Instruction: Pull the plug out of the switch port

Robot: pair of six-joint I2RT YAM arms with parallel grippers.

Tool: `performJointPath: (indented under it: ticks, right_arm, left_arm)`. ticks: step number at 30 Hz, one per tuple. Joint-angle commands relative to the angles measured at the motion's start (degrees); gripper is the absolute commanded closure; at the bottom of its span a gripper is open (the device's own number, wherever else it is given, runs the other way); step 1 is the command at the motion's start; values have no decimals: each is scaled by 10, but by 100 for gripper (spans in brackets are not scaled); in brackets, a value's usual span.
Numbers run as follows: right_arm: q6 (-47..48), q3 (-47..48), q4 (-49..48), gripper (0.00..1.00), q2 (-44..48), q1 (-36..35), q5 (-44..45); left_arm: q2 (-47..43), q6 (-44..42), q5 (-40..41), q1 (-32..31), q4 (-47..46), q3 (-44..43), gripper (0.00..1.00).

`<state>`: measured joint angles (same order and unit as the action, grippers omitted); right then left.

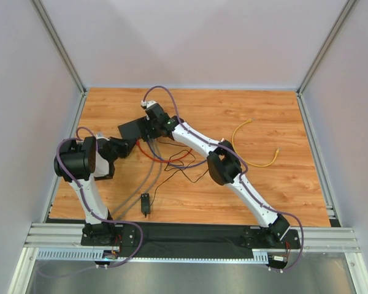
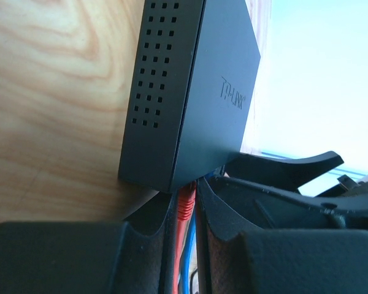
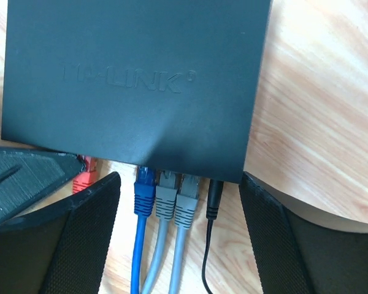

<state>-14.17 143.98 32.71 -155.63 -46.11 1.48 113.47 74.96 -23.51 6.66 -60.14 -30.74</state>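
Note:
The black TP-Link switch lies flat on the wooden table, left of centre. In the left wrist view the switch has a red plug in its near edge, and my left gripper is shut on that red plug's boot. My left gripper sits at the switch's near left corner. My right gripper is open and straddles a blue plug, two grey plugs and a black power plug, all seated in the switch. The red plug shows at its left.
A loose yellow cable lies on the right of the table. A small black adapter on a thin black wire lies near the front edge. Red, grey and blue cables trail from the switch towards the front.

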Motion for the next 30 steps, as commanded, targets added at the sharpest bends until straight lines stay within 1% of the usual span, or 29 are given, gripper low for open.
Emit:
performJointPath:
  ticks: [1, 3, 4, 6, 7, 8, 9, 11, 13, 15, 16, 19, 21, 24, 26, 27, 28, 29, 30]
  right_arm:
    - [-62, -4, -28, 22, -4, -9, -45]
    - [-73, -30, -53, 23, 5, -8, -41]
    - [-74, -24, -58, 24, -3, -9, -36]
    - [-86, 38, -45, 27, -26, -8, -34]
    - [-93, 59, -24, 28, -55, -8, -37]
    - [-110, 73, -20, 30, -65, -7, -36]
    - [-117, 81, -12, 33, -73, -8, -33]
    - [-132, 59, -17, 35, -62, -8, 5]
    - [-132, 40, -41, 35, -50, -7, -1]
    - [-134, 67, -27, 35, -63, -8, -3]
    - [-136, 74, -31, 35, -71, -7, -29]
    - [-141, 62, -60, 35, -68, -7, -52]
    - [-143, 59, -76, 35, -70, -7, -67]
    - [-142, 55, -82, 35, -68, -6, -75]
    - [-154, 42, -87, 36, -64, 0, -78]
    - [-158, 36, -91, 36, -60, 2, -79]
    - [-166, 27, -96, 35, -55, 4, -83]
    - [-166, 12, -106, 30, -49, 11, -92]
    - [-168, -15, -122, 25, -32, 14, -96]
  left_arm:
    - [-4, 5, -22, 1, -18, 16, 100]
    - [-8, 4, -23, 3, -16, 17, 100]
    - [-9, 1, -24, 3, -13, 17, 100]
    - [-11, 1, -27, 3, -9, 17, 100]
    - [-11, 0, -30, 2, -5, 17, 100]
    - [-11, -2, -33, 3, -2, 15, 100]
    - [-11, -3, -36, 2, -2, 15, 100]
    - [-17, -3, -35, 3, 4, 17, 100]
    - [-18, -6, -44, 2, 16, 15, 100]
    - [-18, -2, -48, 2, 13, 19, 100]
    - [-18, 1, -53, 1, 9, 23, 100]
    - [-28, 7, -42, 0, -3, 46, 100]
    - [-30, 7, -57, 1, 4, 45, 100]
    - [-16, 26, -59, 1, -42, 60, 100]
    - [-4, 33, -71, 2, -40, 51, 100]
    - [-1, 37, -65, 2, -63, 53, 100]
    - [0, 38, -59, 1, -73, 59, 100]
    - [-3, 32, -58, 5, -67, 56, 100]
    - [-8, 13, -68, 5, -34, 50, 100]
